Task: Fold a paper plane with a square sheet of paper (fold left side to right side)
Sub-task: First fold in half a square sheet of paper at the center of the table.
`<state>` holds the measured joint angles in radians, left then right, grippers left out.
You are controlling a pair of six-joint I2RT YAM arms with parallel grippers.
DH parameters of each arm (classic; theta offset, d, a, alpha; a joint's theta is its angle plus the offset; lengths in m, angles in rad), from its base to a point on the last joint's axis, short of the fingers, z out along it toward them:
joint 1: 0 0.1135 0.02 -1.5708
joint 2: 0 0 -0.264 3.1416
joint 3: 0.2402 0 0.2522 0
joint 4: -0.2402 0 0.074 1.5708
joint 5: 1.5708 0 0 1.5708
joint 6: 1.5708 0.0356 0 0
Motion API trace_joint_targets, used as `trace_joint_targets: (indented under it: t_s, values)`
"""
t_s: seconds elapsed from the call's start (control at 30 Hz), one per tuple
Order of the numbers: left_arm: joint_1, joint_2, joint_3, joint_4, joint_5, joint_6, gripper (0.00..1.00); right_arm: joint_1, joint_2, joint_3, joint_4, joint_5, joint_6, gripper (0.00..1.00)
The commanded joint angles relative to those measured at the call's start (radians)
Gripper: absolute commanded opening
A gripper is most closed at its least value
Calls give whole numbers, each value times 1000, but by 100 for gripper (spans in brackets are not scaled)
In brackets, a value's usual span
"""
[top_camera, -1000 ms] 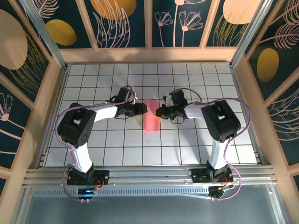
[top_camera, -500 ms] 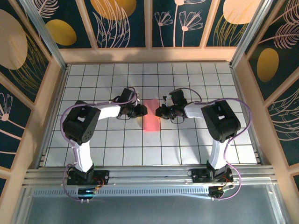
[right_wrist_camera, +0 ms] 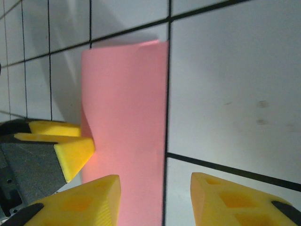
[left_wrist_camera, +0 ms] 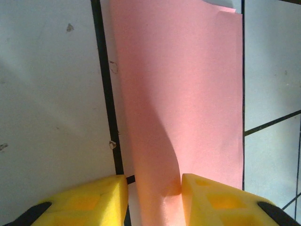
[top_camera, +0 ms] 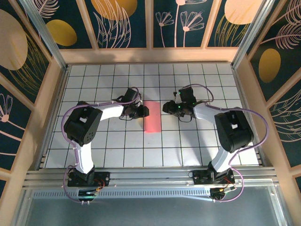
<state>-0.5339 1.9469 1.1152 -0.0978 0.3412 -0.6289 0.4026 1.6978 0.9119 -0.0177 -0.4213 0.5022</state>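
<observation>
At the middle of the gridded table (top_camera: 94, 150) lies the salmon-pink sheet of paper (top_camera: 152, 116), folded to a narrow strip that runs near to far. It lies flat on the white tiles apart from its left long edge.

Left gripper (top_camera: 142, 111): sits at the strip's left edge, toward the far end, pointing right. In its wrist view the sheet of paper (left_wrist_camera: 188, 94) runs into the gap of the left gripper (left_wrist_camera: 154, 200). The yellow fingers (left_wrist_camera: 89, 200) stand apart, one over bare tile and the other on the pink. The paper's left edge curls up slightly in the gap, with a shadow beneath it. I see no pinch; the jaws are parted.

Right gripper (top_camera: 167, 108): just right of the strip, pointing left at it, a sliver of white tile between in the overhead view. In its wrist view the right gripper (right_wrist_camera: 155, 202) has its jaws apart, holding nothing. One tip hangs over the sheet of paper (right_wrist_camera: 127, 117), the other over bare tile. I also see the left gripper's fingers (right_wrist_camera: 75, 150) touching the strip's left edge there.

The far corners do not line up exactly; a small white step shows at one corner.
</observation>
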Motion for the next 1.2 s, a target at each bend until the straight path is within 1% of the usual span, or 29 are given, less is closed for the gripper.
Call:
trace_joint_targets:
  t_s: [0.0, 0.2, 0.57, 0.73, 0.97, 1.17]
  values:
    - [-21, 84, 3, -69, -69, 4, 37, -21, -59, -35, -36, 71, -24, 44]
    - [-35, 107, 29, -104, -98, 20, 37, -40, -88, -62, -15, 75, -19, 46]
    - [-38, 119, 52, -150, -138, 58, 37, -46, -85, -68, -4, 67, -20, 46]
    - [-38, 105, 46, -157, -185, 46, 36, -46, -87, -71, -4, 66, -22, 46]
    - [-38, 97, 38, -140, -184, 26, 35, -46, -86, -79, 0, 65, -21, 46]
    - [-38, 80, 29, -143, -195, 38, 34, -46, -84, -84, 8, 61, -16, 46]
